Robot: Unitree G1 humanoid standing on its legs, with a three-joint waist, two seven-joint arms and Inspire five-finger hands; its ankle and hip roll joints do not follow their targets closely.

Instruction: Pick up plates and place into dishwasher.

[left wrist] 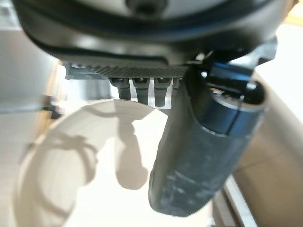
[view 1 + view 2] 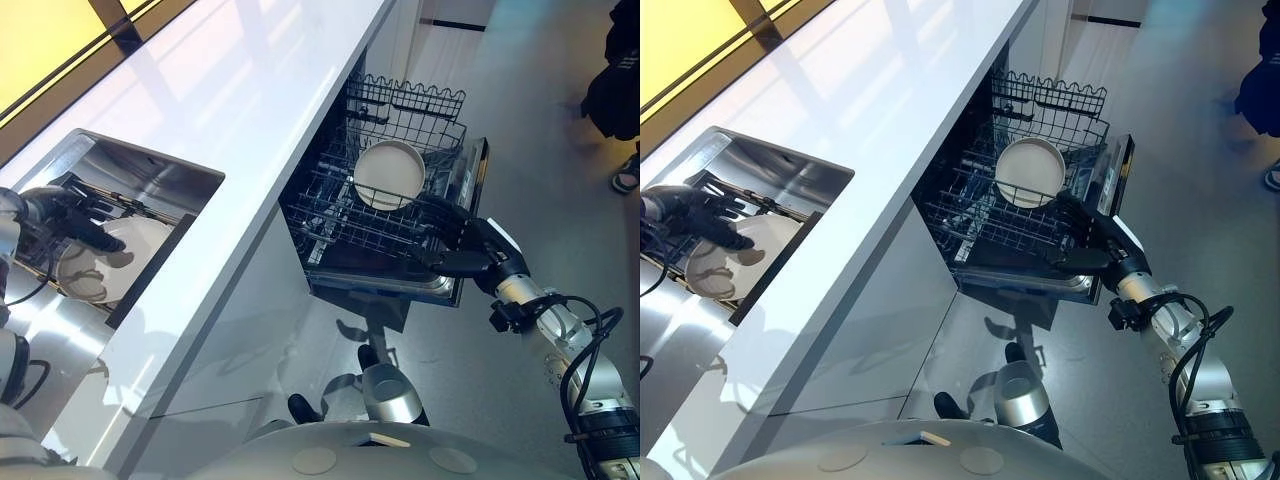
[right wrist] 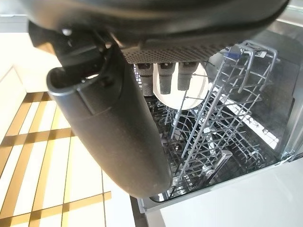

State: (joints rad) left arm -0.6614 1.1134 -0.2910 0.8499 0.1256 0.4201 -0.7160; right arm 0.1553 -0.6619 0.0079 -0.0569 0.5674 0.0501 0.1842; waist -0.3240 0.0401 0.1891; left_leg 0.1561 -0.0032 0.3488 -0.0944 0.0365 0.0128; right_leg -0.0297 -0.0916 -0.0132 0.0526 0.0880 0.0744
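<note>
The robot's left hand [image 2: 72, 215] is spreading relaxed fingers over a white plate [image 2: 140, 238] in the steel sink [image 2: 140, 165], while its right hand [image 2: 468, 245], fingers released, is reaching beside a second plate [image 2: 390, 175] standing in the dishwasher rack [image 2: 330, 212].

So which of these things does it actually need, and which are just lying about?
For the job: sink plate, racked plate, dishwasher rack, left hand, right hand.
Just about: countertop, person standing by.
</note>
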